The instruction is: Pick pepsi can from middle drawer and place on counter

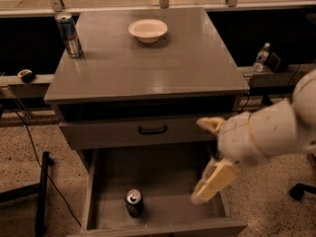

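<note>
The pepsi can (134, 202) stands upright on the floor of the open middle drawer (168, 174), near its front, left of centre. My gripper (210, 154) is on the white arm that reaches in from the right. It hangs over the drawer's right side, right of the can and apart from it. Its two cream fingers (213, 183) are spread wide with nothing between them. The grey counter (163, 65) lies above and behind.
A tall slim silver-and-blue can (68, 34) stands at the counter's back left and a white bowl (148, 30) at its back middle. The shallower drawer front with a black handle (152, 130) is shut. A water bottle (260, 58) stands on the right ledge.
</note>
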